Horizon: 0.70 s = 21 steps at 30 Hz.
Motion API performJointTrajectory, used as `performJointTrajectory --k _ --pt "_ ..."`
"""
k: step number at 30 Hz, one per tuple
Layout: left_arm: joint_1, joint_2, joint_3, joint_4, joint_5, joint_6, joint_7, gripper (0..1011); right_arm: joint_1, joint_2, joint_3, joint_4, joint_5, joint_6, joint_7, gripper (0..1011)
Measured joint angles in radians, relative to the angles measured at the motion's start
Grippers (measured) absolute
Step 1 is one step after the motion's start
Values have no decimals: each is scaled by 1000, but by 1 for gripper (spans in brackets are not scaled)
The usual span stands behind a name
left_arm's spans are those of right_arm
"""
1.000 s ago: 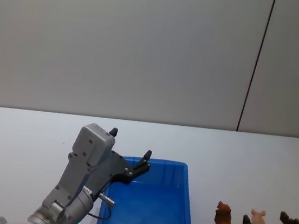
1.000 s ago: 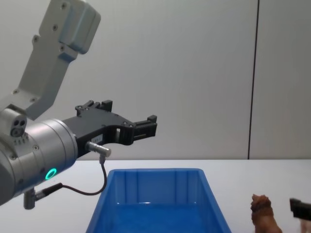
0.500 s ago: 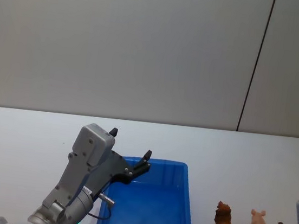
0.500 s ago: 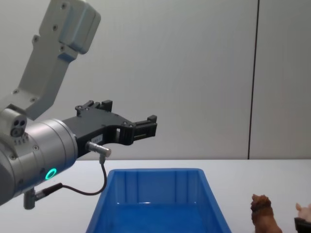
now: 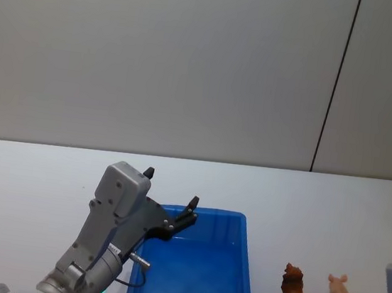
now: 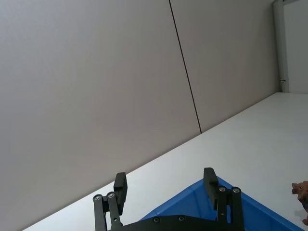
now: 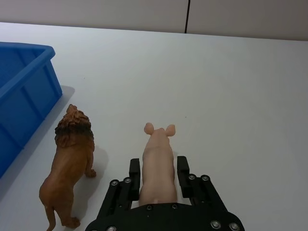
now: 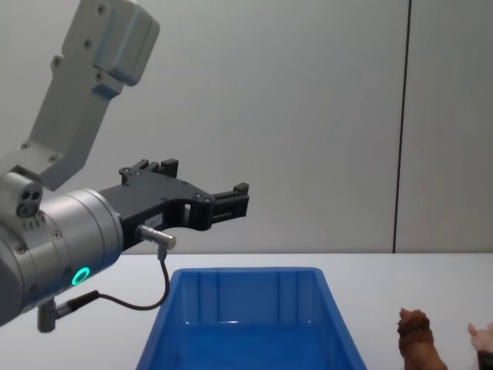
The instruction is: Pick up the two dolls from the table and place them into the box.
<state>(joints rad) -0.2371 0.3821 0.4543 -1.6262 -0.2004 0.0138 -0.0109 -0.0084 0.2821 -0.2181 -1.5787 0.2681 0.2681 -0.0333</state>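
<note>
We have the right gripper (image 7: pixel 158 162) low over the worktop (image 7: pixel 240 86), to the right of the box (image 7: pixel 26 82). Its fingers (image 7: pixel 134 169) are drawn in narrow on the pink doll (image 7: pixel 158 144), one along each flank of the hindquarters, and both look to be touching it. The pink doll stands upright on the worktop, head pointing away from the wrist. The brown doll (image 7: pixel 72 144) stands just beside it on the side toward the box, close to the near finger but apart from it. The left gripper (image 6: pixel 164 174) hangs above the box's left side, its fingers spread wide and holding nothing.

We judge the step in hand to be the grasp and lift of the pink doll. To do it well, we want the squeeze firm before any rise. The hold sits on the rear of a smooth, rounded body, so the head end could tip down. We lift straight up first, so that the near finger does not brush the brown doll and knock it over. Once above the rim, we carry across over the brown doll, not through it. We release low inside the box, clear of the left gripper, so that the doll does not bounce out.
</note>
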Motion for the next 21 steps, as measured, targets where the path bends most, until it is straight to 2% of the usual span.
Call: performJointTrajectory --k 4,14,21 --pt "0 0 0 0 0 0 0 1002 -2 -1 1 -1 0 -3 2 364" --pt "0 0 0 0 0 0 0 1002 -13 3 7 -31 -3 -17 -1 361" --pt "0 0 0 0 0 0 0 1002 -20 11 12 -73 -15 -53 20 361"
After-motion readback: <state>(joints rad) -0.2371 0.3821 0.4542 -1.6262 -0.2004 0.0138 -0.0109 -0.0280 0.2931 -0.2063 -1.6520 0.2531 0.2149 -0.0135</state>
